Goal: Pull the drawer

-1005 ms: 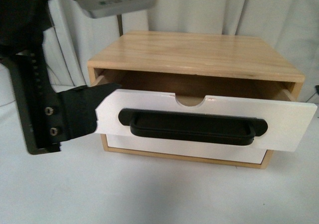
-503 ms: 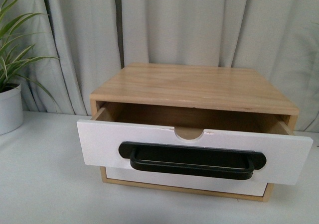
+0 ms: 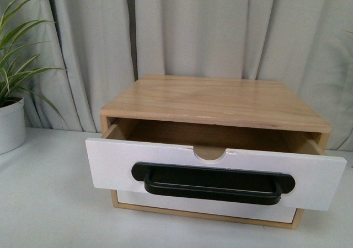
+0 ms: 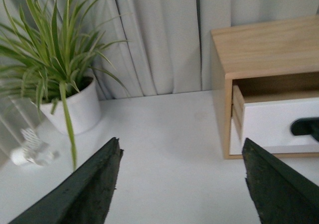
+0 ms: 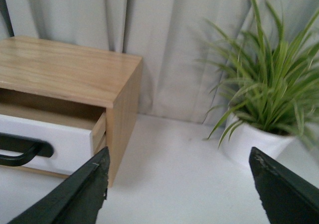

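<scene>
The drawer (image 3: 110, 162), white-fronted with a long black bar handle (image 3: 212, 183) and a half-round notch (image 3: 208, 153), stands pulled partway out of a light wood cabinet (image 3: 215, 96); its wood sides show. Neither arm appears in the front view. My left gripper (image 4: 182, 154) is open above bare table, left of the cabinet (image 4: 264, 45), with the drawer (image 4: 271, 122) off to one side. My right gripper (image 5: 179, 157) is open too, over the table to the right of the cabinet (image 5: 65, 69), with the drawer (image 5: 60, 142) and one handle end (image 5: 22, 149) in sight.
A plain white lower drawer front (image 3: 209, 206) sits under the open one. A potted plant (image 3: 11, 121) stands left of the cabinet, another potted plant (image 5: 259, 134) right of it. Grey curtains (image 3: 220, 27) hang behind. A clear plastic item (image 4: 30, 152) lies near the left pot.
A second ago the left arm's black gripper was at the drawer's left end in the front view; it has since left that view. The drawer stays open.
</scene>
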Controlling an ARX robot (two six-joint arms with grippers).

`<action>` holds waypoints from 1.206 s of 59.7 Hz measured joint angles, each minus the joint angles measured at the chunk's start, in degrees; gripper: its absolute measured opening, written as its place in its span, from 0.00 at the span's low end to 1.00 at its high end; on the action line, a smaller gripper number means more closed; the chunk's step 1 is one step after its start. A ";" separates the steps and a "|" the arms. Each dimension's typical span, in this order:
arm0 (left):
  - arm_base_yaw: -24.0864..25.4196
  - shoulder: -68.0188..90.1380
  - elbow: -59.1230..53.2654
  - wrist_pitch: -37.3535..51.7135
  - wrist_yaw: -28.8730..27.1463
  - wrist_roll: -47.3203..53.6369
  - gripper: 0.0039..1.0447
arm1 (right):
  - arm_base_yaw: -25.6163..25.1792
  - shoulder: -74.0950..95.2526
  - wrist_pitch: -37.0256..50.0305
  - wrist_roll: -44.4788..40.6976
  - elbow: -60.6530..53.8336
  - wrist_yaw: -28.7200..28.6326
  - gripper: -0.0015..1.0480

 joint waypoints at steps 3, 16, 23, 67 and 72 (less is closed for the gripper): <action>2.47 -1.79 -1.09 -0.50 3.45 -5.68 0.61 | 2.67 -1.03 -0.09 2.40 -1.05 3.48 0.59; 8.07 -6.58 -4.66 -1.68 8.79 -10.86 0.20 | 10.36 -3.87 0.33 4.85 -4.57 9.90 0.16; 13.90 -9.01 -6.01 -2.78 16.06 -11.30 0.04 | 10.40 -4.81 0.70 5.01 -5.79 9.88 0.02; 16.48 -22.91 -10.16 -12.15 17.05 -11.89 0.04 | 10.43 -8.92 1.40 5.16 -10.32 9.90 0.01; 16.48 -22.91 -10.16 -12.15 17.05 -11.91 0.04 | 10.43 -8.92 1.40 5.14 -10.32 9.90 0.03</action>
